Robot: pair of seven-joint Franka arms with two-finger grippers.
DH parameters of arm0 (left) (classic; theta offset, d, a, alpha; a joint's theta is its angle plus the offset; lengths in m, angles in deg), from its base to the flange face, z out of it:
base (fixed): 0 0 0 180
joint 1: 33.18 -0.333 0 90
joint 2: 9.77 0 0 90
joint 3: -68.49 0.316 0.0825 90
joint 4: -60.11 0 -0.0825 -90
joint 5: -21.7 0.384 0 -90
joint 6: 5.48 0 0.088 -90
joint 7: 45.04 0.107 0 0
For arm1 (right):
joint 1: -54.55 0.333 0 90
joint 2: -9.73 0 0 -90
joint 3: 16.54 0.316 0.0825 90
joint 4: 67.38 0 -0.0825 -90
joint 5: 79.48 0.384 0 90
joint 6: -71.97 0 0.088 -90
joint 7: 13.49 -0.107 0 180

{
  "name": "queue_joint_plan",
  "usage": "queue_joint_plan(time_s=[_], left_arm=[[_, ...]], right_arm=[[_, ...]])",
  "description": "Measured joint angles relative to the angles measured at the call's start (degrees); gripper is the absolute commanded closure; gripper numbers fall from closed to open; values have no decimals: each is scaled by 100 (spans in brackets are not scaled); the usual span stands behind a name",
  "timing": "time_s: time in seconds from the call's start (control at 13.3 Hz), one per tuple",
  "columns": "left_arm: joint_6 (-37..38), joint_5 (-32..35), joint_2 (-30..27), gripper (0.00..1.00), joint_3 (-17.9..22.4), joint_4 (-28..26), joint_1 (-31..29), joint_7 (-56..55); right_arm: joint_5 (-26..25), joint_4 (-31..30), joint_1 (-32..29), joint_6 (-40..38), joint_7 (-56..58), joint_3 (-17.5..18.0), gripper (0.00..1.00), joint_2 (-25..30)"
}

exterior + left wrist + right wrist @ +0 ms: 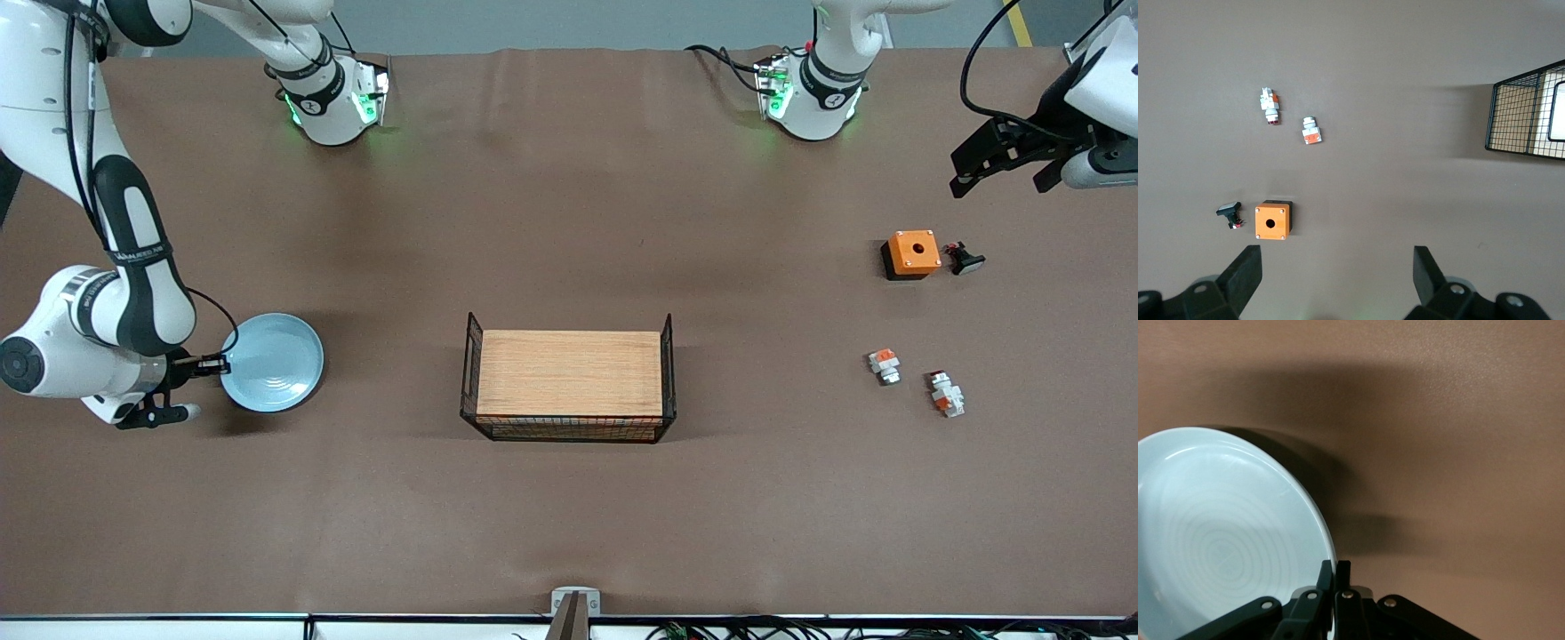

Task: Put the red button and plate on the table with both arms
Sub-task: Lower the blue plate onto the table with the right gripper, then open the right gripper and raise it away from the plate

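I read no legible writing | right gripper (216,364) pinches pale-blue plate (272,362) at its 9 o'clock rim, over table (569,516) | left gripper (1003,167), fingers spread wide, partly cropped, hangs at 1 o'clock from red button (945,394).

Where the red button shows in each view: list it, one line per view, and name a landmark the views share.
Front view: the red button lies on the table toward the left arm's end, just right of the orange box.
Left wrist view: the red button, with the open left gripper above the table.
Right wrist view: not in it.
Shared landmark: the orange box.
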State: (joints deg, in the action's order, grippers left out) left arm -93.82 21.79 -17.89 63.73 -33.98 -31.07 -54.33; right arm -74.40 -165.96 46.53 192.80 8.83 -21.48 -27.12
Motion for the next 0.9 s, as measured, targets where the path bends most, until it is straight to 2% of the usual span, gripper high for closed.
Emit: queue_joint_plan(time_s=[0.15, 0.23, 0.3, 0.38, 0.68, 0.9], left_arm=[[0, 0, 0, 0, 1, 1, 0, 0], [0, 0, 0, 0, 1, 1, 0, 0], [0, 0, 0, 0, 1, 2, 0, 0], [0, 0, 0, 0, 2, 3, 0, 0], [-5, 0, 0, 0, 10, 55, -2, 0], [-5, 0, 4, 0, 12, 56, -5, 0]], right_arm=[[0, 7, -2, 50, 16, -2, 83, -43], [0, 12, -2, 57, 16, -2, 72, -46], [0, 19, -1, 63, 16, -1, 17, -46], [0, 33, 2, 63, 12, 2, 1, -46], [0, 145, 27, 8, 8, 27, 1, -30], [0, 298, 65, -492, -85, 53, 2, 318]])
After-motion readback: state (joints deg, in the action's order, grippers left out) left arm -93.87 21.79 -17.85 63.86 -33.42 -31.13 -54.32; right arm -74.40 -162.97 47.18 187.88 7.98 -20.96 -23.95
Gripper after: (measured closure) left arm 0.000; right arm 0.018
